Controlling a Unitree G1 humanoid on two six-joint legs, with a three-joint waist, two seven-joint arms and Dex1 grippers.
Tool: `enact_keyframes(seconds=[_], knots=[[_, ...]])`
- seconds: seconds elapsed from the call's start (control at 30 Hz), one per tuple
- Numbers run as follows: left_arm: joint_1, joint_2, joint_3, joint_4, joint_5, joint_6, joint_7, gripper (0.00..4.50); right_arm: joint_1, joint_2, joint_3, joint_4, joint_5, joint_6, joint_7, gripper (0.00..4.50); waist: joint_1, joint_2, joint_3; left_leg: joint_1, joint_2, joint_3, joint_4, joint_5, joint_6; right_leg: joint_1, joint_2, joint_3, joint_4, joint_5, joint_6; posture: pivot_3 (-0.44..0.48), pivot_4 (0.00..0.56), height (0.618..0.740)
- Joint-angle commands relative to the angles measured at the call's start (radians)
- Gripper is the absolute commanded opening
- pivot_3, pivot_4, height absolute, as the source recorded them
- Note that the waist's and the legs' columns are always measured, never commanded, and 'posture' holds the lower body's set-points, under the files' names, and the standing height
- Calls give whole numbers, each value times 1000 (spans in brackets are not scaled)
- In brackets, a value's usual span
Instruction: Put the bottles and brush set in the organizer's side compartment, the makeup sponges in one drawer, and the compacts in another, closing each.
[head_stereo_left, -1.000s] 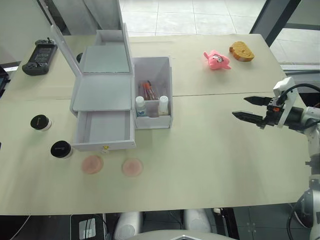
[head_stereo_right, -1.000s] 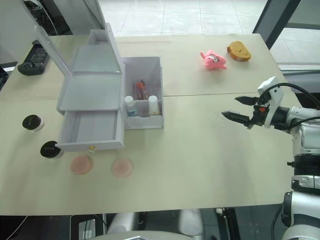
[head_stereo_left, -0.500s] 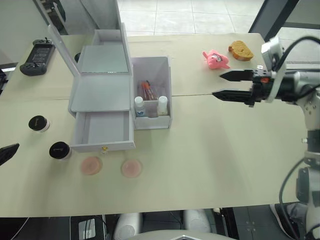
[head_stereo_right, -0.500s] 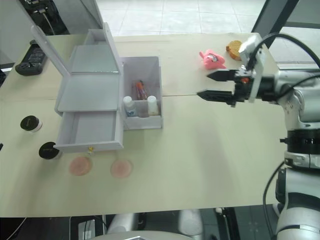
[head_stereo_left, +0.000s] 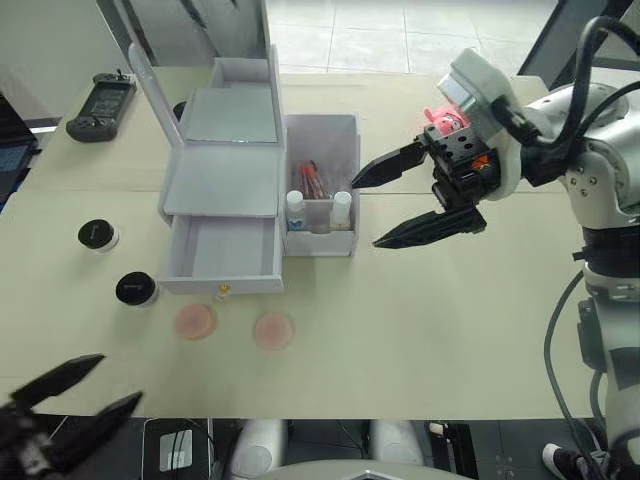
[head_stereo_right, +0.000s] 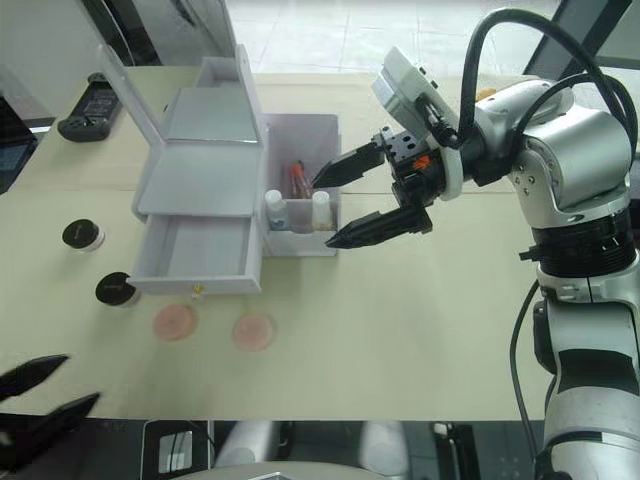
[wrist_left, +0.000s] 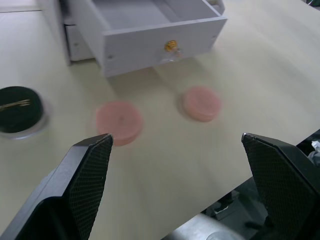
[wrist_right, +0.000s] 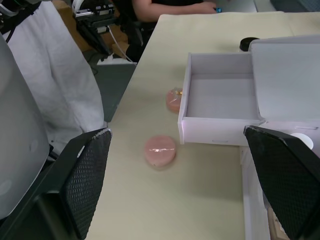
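The white organizer (head_stereo_left: 225, 170) stands with its mirror lid upright and its lower drawer (head_stereo_left: 222, 255) pulled open and empty. Its side compartment (head_stereo_left: 322, 150) holds the brush set (head_stereo_left: 311, 180) and both bottles (head_stereo_left: 295, 208) (head_stereo_left: 342, 206). Two pink makeup sponges (head_stereo_left: 194, 321) (head_stereo_left: 272, 330) lie on the table in front of the drawer. Two black-topped compacts (head_stereo_left: 97, 235) (head_stereo_left: 135, 290) sit left of it. My right gripper (head_stereo_left: 366, 213) hangs open just right of the side compartment, holding nothing. My left gripper (head_stereo_left: 120, 378) is open and empty near the table's front left edge, short of the sponges (wrist_left: 119, 121).
A black handset (head_stereo_left: 100, 97) lies at the back left. A pink plush toy (head_stereo_left: 441, 115) sits at the back right, partly behind my right arm. A person (wrist_right: 170, 5) sits beyond the table's far end in the right wrist view.
My right gripper has swung left and come close to the side compartment, still open. My left gripper has risen into view at the front left. The camera has shifted.
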Motion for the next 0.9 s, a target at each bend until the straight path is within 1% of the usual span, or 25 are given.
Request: enact_keyframes(seconds=[0.03, 0.1, 0.17, 0.27, 0.33, 0.4, 0.47, 0.53, 0.73, 0.9], knots=[[-7, -65, -194, -71, 104, -44, 123, 4433, -8, -33, -5, -22, -13, -46, 67, 4500, 0, 0, 0, 0, 0, 0, 0, 0, 0, 0, 0, 0, 1, 0, 0, 0, 150, 740], [-8, -83, -288, -69, 198, -91, 156, 4433, -1, -42, -5, -23, -20, -54, 66, 4500, -3, 0, 0, 0, 0, 0, 0, 0, 0, 0, 0, 1, 0, 0, 0, 0, 150, 740], [-45, -105, -421, -49, 314, -126, 236, 4433, 19, -63, -11, -34, -27, -67, 61, 4500, -3, 1, 0, 0, 0, 0, 0, 0, 0, -1, 0, 1, 1, 0, 0, 0, 150, 740], [-106, -91, -613, -20, 489, -160, 332, 4433, 43, -84, -27, -49, -26, -73, 45, 4500, 1, 0, 0, 0, -1, 1, 1, 0, 0, 0, 0, 1, 0, 0, 0, 0, 150, 740], [-174, -97, -728, 2, 573, -153, 411, 4433, 65, -93, -40, -66, -26, -76, 26, 4500, 0, 0, 0, 0, -1, 1, 1, 0, 0, -1, 0, 1, 1, 0, 0, 0, 150, 740], [-214, -88, -819, 17, 646, -139, 466, 4433, 79, -100, -49, -87, -24, -70, 12, 4500, 1, 0, 0, 0, -1, 0, 1, 0, 0, 0, 0, 1, 1, 0, 0, 0, 150, 740], [-253, -96, -863, 30, 675, -99, 524, 4433, 84, -106, -58, -114, -18, -52, -7, 4500, -2, 0, 0, 0, -1, 0, 1, 0, 0, 0, 0, 1, 2, 0, 0, 0, 150, 740], [-303, -78, -888, 41, 689, -53, 549, 4433, 88, -115, -68, -132, -13, -35, -22, 4500, -2, 0, 0, 0, -1, 0, 1, 0, 0, -1, 0, 1, 2, 0, 0, 0, 150, 740], [-455, -10, -968, 62, 717, 92, 583, 4433, 108, -135, -94, -167, -17, -10, -57, 4500, 2, 0, 0, 1, -1, 0, 2, 0, 0, -1, 0, 1, 2, 0, 0, 0, 150, 740], [-545, 9, -1019, 82, 706, 162, 595, 4433, 112, -151, -111, -193, -7, 16, -73, 4500, 4, 0, 0, 1, -1, 0, 2, 0, 0, 0, 0, 1, 3, 0, 0, 0, 150, 740]])
